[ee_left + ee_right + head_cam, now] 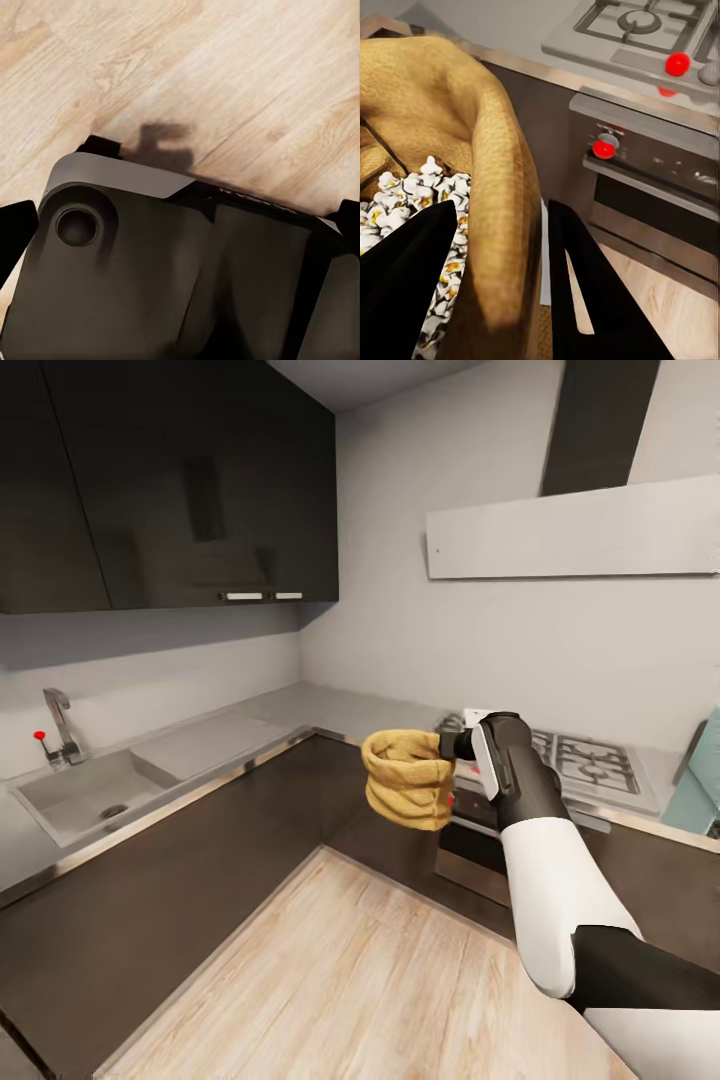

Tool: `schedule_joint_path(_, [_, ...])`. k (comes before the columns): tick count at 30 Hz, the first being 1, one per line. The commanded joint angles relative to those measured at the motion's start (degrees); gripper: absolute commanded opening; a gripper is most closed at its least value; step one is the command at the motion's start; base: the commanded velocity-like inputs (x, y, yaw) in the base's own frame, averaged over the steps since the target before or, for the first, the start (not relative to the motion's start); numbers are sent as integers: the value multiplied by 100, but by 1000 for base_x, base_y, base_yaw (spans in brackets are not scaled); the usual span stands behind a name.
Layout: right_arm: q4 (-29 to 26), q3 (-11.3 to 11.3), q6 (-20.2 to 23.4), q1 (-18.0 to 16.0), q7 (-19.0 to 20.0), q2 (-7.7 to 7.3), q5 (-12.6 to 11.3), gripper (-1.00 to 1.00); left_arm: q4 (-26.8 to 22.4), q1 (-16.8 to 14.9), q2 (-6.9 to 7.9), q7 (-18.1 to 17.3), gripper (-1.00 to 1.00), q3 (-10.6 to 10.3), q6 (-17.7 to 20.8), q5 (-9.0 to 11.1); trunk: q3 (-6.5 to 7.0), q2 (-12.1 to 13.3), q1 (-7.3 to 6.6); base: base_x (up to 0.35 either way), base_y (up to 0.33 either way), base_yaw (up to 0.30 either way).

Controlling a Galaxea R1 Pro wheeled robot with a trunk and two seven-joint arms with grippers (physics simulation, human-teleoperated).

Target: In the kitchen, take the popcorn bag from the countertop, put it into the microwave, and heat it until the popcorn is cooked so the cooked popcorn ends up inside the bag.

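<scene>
A corner kitchen with pale grey walls (400,560). Dark glossy wall cabinets (170,480) hang at the upper left, two small steel handles along their lower edge. Below runs an L-shaped grey tabletop (330,710) over dark base cabinets (200,860) — a sink (85,795) with a steel tap (62,725) is sunk into its left run. On the right run sits a gas hob (590,760) with a built-in oven (652,180) below it, under a white slanted hood (570,530). The floor (360,980) is light wood planks — evenly lit.
</scene>
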Motion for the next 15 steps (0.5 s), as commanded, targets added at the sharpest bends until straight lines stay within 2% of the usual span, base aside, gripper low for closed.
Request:
schedule_joint_path(1, [-4, -17, 22, -6, 19, 6, 45, -100, 3, -4, -1, 8, 100, -49, -17, 45, -8, -7, -3, -346, 0, 0])
schedule_joint_path(15, [-4, -17, 83, -6, 11, -11, 67, -100, 9, -4, 7, 8, 100, -49, -17, 54, -8, -7, -3, -347, 0, 0])
